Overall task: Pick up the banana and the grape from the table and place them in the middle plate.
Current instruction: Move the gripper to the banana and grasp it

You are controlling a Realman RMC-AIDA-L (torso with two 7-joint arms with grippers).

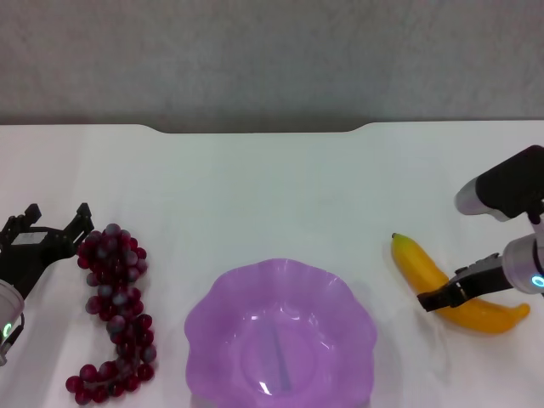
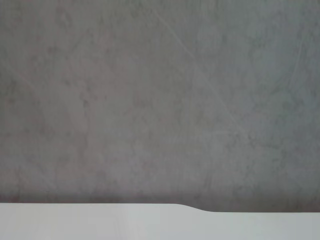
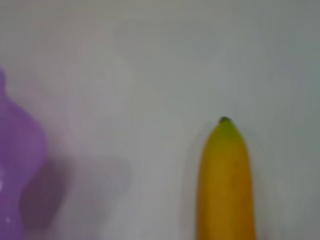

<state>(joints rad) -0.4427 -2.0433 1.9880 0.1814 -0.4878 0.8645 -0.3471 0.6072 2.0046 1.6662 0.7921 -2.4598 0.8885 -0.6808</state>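
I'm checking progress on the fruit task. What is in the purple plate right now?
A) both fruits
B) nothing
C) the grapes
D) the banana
B: the middle plate holds no fruit; the grape lies on the table by the left gripper, and the banana lies on the table at the right gripper.

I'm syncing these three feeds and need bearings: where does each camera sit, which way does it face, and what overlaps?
Head view: on the robot's head, looking forward and down at the table, plate, grapes and banana; the left hand is at the grapes and the right hand at the banana.
Left wrist view: on the left wrist, facing the grey wall over the table's notched far edge; no hand shows.
Right wrist view: on the right wrist, facing down at the table and the banana's tip, with the plate rim at the left edge; no hand shows.
Shared: head and right wrist both show banana and plate.
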